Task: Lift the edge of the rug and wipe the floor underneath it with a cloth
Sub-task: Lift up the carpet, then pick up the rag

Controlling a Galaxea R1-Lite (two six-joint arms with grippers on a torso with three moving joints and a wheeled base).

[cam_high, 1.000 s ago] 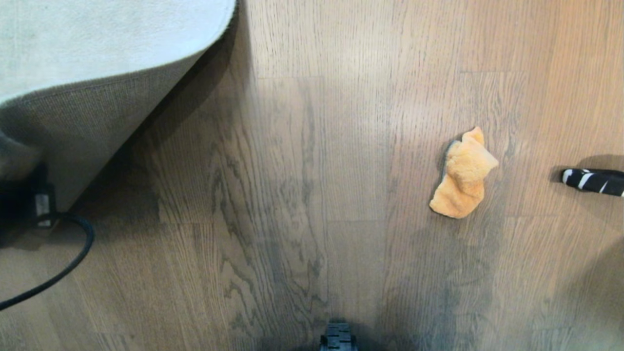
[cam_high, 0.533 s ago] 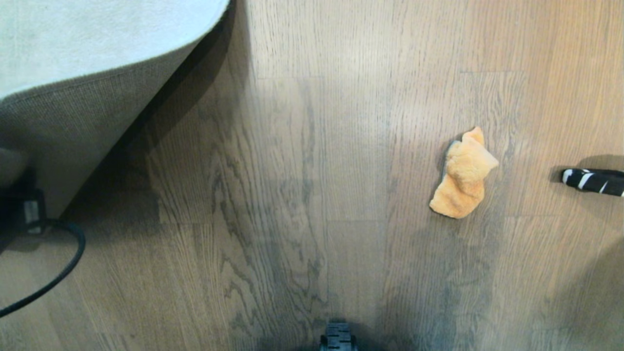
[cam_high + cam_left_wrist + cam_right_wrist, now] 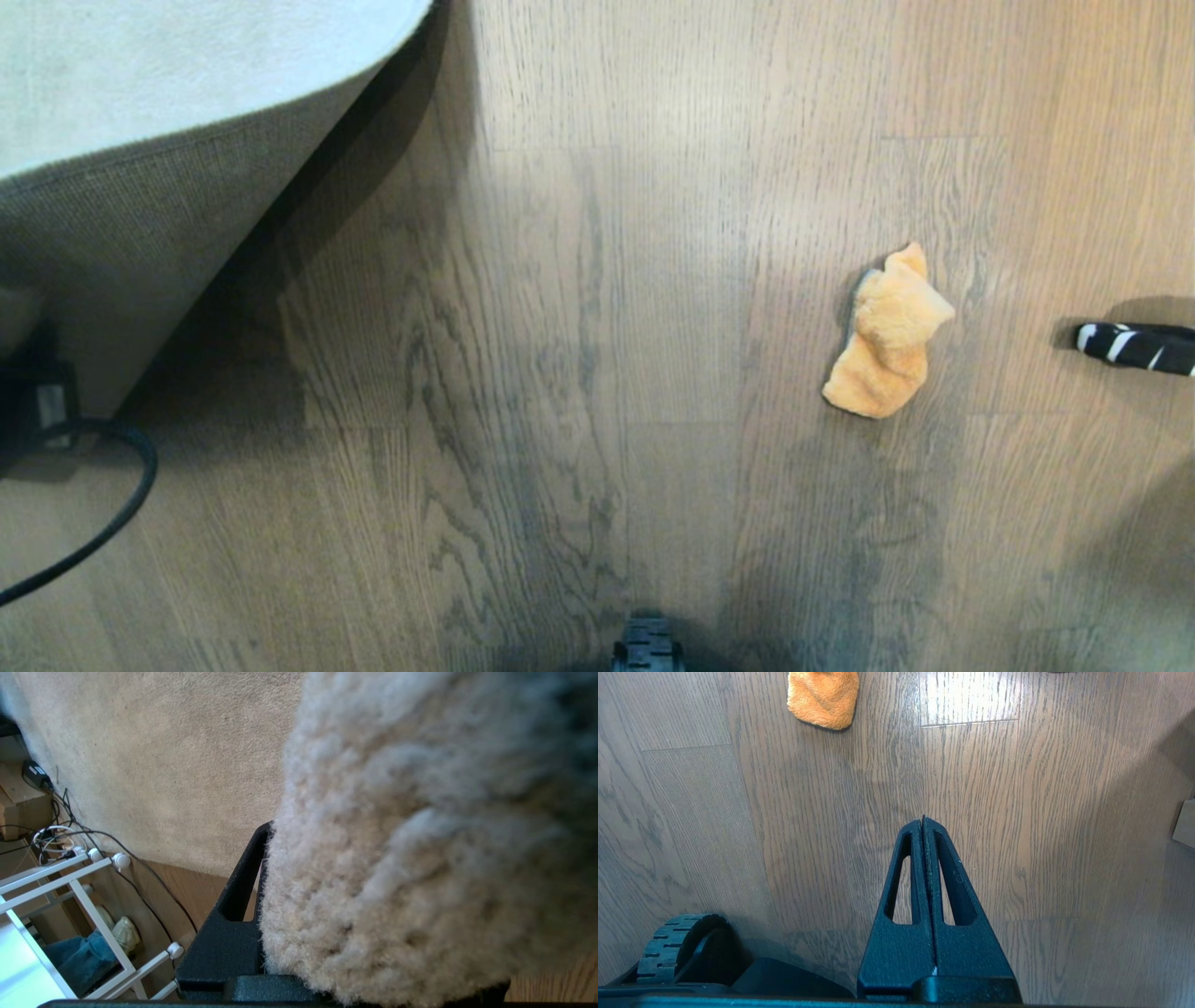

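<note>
Hanging over the floor [image 3: 794, 826] near the robot's own wheel [image 3: 677, 942], the right gripper [image 3: 923, 821] has its jaws pressed flat together, holding nothing. The cloth [image 3: 887, 336] lies crumpled on the planks ahead of it, untouched — a black-and-white striped object [image 3: 1134, 347] sits just beside it at the right edge. At far left, the left gripper [image 3: 261, 877] pinches the rug edge [image 3: 159, 224], lifted so its woven backing shows. Only the left wrist view reveals the pile between the jaws, a white rack [image 3: 70, 891] and cables [image 3: 140, 872] beyond.
</note>
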